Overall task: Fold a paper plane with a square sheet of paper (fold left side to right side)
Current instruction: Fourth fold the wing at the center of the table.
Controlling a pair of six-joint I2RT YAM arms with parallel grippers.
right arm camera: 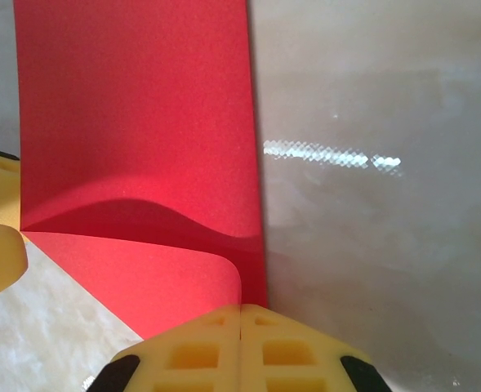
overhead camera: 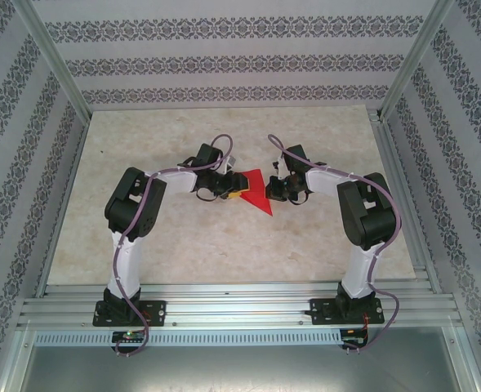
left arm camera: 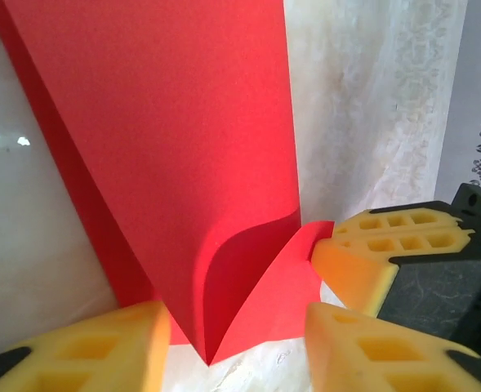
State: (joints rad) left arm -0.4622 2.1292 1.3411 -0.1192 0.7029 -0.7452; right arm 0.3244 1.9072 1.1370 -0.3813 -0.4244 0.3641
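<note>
Top view: sheet of paper [overhead camera: 256, 189], bright red, flat on the pale marbled table [overhead camera: 183, 245], narrowing to a point on its near side. Left gripper [overhead camera: 226, 189] hard against the sheet's left edge, right gripper [overhead camera: 279, 189] against its right edge.

Left wrist view: sheet of paper [left arm camera: 175, 139] folded over on itself, upper layer arching up off the lower one near the corner. Left gripper [left arm camera: 224, 359] spread wide, yellow fingers [left arm camera: 85, 351] either side of the sheet's pointed corner, clamping nothing.

Right wrist view: sheet of paper [right arm camera: 134, 122] with its top layer bowed. Right gripper [right arm camera: 240, 312] pressed fully together at the sheet's right edge, apparently pinching that edge, the contact itself hidden behind the pads
</note>
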